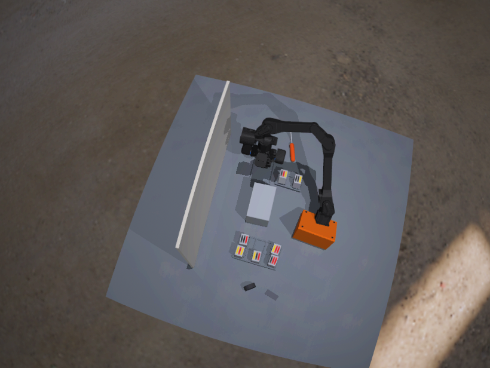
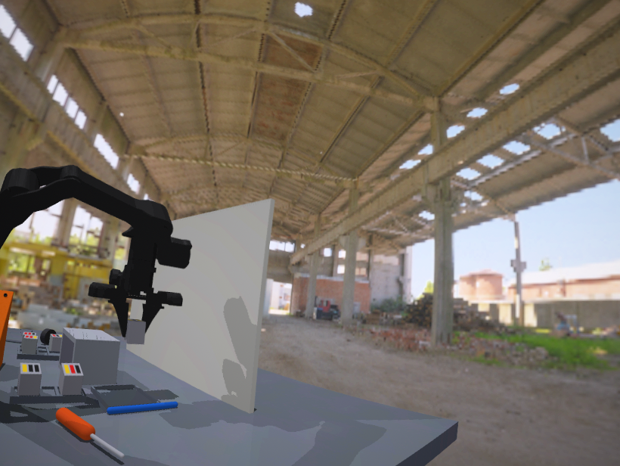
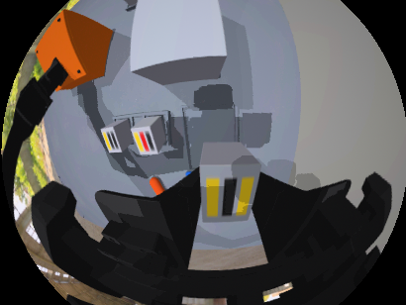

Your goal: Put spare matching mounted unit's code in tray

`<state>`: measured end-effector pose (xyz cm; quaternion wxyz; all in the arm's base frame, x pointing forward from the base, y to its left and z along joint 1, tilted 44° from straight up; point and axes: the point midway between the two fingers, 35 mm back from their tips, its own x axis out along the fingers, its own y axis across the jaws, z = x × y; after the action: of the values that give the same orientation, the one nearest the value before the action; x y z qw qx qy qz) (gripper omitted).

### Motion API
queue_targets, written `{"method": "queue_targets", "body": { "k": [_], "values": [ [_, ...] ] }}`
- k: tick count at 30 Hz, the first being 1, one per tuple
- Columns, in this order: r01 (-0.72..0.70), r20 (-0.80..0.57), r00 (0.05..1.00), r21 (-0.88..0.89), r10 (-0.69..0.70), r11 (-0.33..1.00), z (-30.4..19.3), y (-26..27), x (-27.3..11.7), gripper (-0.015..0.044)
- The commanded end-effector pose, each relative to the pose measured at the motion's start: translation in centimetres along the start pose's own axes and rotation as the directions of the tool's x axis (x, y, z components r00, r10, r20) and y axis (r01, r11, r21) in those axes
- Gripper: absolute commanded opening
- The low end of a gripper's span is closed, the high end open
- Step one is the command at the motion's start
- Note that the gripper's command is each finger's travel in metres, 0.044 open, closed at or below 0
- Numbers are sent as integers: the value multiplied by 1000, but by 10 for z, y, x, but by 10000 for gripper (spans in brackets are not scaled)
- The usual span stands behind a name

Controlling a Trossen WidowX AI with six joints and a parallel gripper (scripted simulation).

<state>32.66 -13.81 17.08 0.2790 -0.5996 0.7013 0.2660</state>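
My gripper [image 2: 134, 324] [image 3: 223, 170] [image 1: 263, 159] is shut on a small grey spare [image 2: 134, 332] [image 3: 227, 167] with yellow, black and yellow stripes on its face. It holds the spare in the air, above and just beyond the dark tray [image 2: 115, 386] [image 3: 198, 135]. The mounted unit, a plain grey box [image 1: 261, 204] [image 2: 92, 351] [image 3: 178, 29], stands behind the tray; its back does not show. Two more striped spares [image 1: 282, 176] [image 1: 297, 180] [image 3: 147, 139] sit in the rack beside the tray. From above, my wrist hides the held spare.
A tall white panel [image 1: 205, 174] [image 2: 215, 300] stands close to my gripper. A second rack [image 1: 257, 250] holds several striped spares. An orange screwdriver [image 1: 292, 150] [image 2: 75, 422] and a blue pen [image 2: 142, 407] lie near the tray. My orange base [image 1: 315, 229] is to the right.
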Motion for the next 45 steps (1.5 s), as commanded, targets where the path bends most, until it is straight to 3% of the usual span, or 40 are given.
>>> {"method": "queue_targets", "body": {
  "k": [1,45],
  "values": [
    [1,1,1000,-4,-1,1000,0,0,3,0],
    [-5,11,1000,3,5,1000,0,-1,41,0]
  ]
}}
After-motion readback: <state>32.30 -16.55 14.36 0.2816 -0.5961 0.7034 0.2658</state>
